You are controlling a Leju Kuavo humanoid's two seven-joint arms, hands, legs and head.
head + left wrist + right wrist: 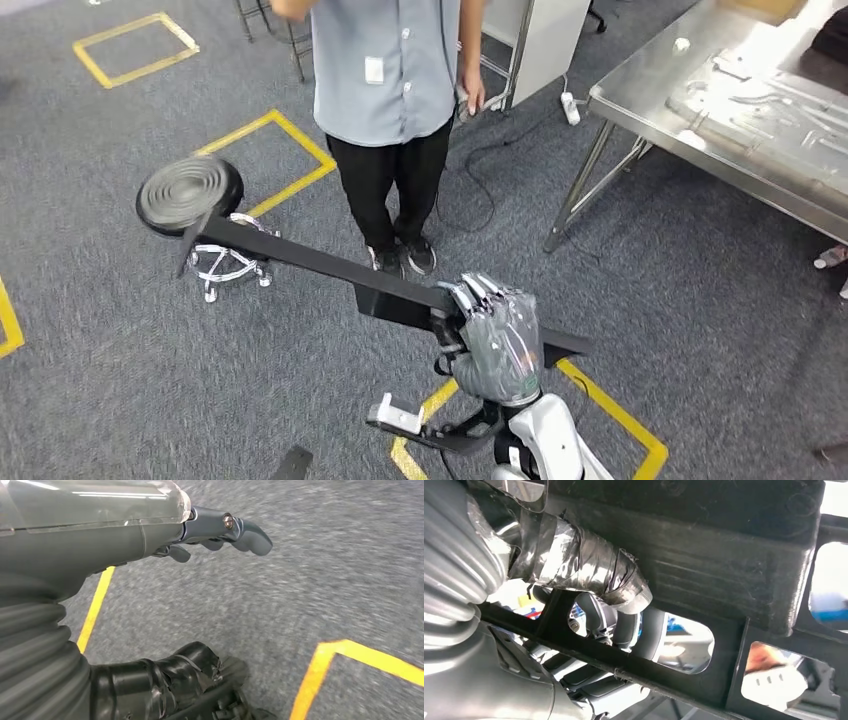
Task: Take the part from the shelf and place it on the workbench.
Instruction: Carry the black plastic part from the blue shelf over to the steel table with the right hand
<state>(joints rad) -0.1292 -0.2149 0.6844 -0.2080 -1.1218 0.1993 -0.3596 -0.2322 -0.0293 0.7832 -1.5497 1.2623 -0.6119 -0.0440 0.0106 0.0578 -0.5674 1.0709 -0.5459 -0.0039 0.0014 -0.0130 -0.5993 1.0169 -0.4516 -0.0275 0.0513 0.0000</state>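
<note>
The part is a long, flat black frame with cut-out windows. My right hand grips it near one end and holds it level above the carpet, its other end reaching left toward a stool. In the right wrist view the taped thumb presses against the black part while the fingers wrap a rail of it. The steel workbench stands at the upper right, apart from the part. My left hand hangs over the carpet with straight fingers and holds nothing.
A person in a grey shirt and black trousers stands just beyond the part. A round-seated stool stands at the left. Yellow tape marks squares on the grey carpet. A power strip and cable lie by the workbench leg.
</note>
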